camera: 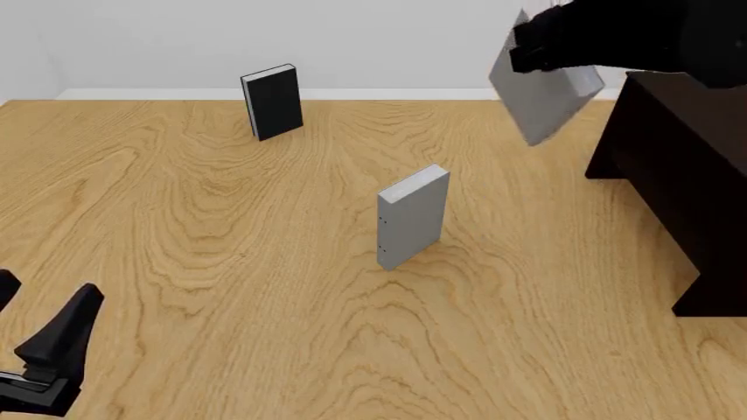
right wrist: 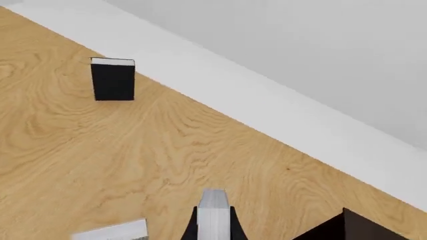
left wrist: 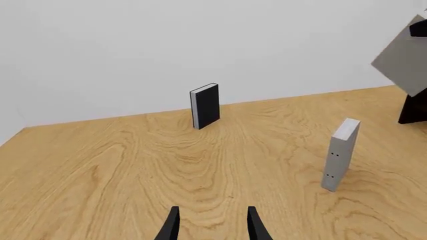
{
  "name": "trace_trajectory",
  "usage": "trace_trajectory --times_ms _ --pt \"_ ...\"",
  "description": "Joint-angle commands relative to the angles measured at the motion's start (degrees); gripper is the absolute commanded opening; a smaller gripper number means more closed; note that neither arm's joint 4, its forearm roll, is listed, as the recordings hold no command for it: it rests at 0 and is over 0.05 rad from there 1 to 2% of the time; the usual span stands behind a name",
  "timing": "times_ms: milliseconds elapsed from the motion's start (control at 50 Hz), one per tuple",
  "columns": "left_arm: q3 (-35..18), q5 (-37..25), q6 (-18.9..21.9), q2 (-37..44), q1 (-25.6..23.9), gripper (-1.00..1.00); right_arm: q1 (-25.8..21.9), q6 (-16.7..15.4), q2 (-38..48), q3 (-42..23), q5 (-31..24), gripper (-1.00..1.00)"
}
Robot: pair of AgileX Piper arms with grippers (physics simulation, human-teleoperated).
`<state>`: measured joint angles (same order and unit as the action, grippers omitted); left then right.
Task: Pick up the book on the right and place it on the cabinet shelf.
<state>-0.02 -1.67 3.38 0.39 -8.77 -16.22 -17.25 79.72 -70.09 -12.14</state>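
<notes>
The right arm is up high at the far right of the front view, its dark body reaching over the table toward the cabinet, and the right gripper (right wrist: pixel 213 225) has its two fingers clamped flat against the book (camera: pixel 547 96). That book hangs in the air, tilted, clear of the tabletop, just beside the far-left top corner of the cabinet shelf (camera: pixel 683 166) and not on it. It shows as a thin, plain light-grey slab in the front view; from the right wrist camera its white page edge sits squeezed between the fingers. The left wrist view catches it as a grey panel at the frame's edge, tipped at an angle.

Down at the near-left corner, the left gripper (left wrist: pixel 212 225) sits low above the wooden table (camera: pixel 233 262), fingers spread apart with nothing between them.

In mid-table a thicker grey book (camera: pixel 412 216) stands upright, small dark dots on its spine, well apart from both grippers. A black book (camera: pixel 272 101) stands upright at the far side, near the white wall.
</notes>
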Motion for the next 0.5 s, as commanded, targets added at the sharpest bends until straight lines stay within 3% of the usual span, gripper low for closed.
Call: trace_trajectory --times_ms 20,40,100,140,200,320,340,420,460,500 --pt "0.0 0.0 0.1 -0.1 -0.1 1.00 -0.6 -10.8 -4.0 6.0 9.0 -1.00" --pt "0.0 0.0 0.1 -0.2 -0.1 1.00 -1.2 -14.8 -4.5 7.9 11.6 -1.00" --pt "0.0 0.0 0.1 -0.2 0.0 1.00 -1.3 -21.8 -5.6 12.3 17.8 -1.00" --pt "0.0 0.0 0.1 -0.2 -0.1 1.00 -0.9 -21.7 -6.1 13.1 18.9 -1.00" --pt "0.0 0.0 0.2 -0.2 -0.2 1.00 -1.2 -24.5 -6.3 16.1 22.0 -1.00" --pt "0.0 -0.1 0.1 -0.1 -0.4 1.00 -3.0 -32.7 -6.4 22.1 31.0 -1.00" --pt "0.0 -0.2 0.0 -0.1 -0.4 1.00 -4.5 -36.2 -5.6 24.0 33.7 -1.00" --pt "0.0 -0.2 0.1 -0.2 -0.4 1.00 -3.8 -36.7 -5.3 25.8 36.0 -1.00" --pt "0.0 -0.1 0.2 -0.2 -0.3 1.00 -3.9 -40.9 -4.0 28.3 40.1 -1.00" --pt "0.0 -0.1 0.2 -0.2 -0.3 1.00 -5.2 -42.1 -3.4 29.1 42.1 -1.00"
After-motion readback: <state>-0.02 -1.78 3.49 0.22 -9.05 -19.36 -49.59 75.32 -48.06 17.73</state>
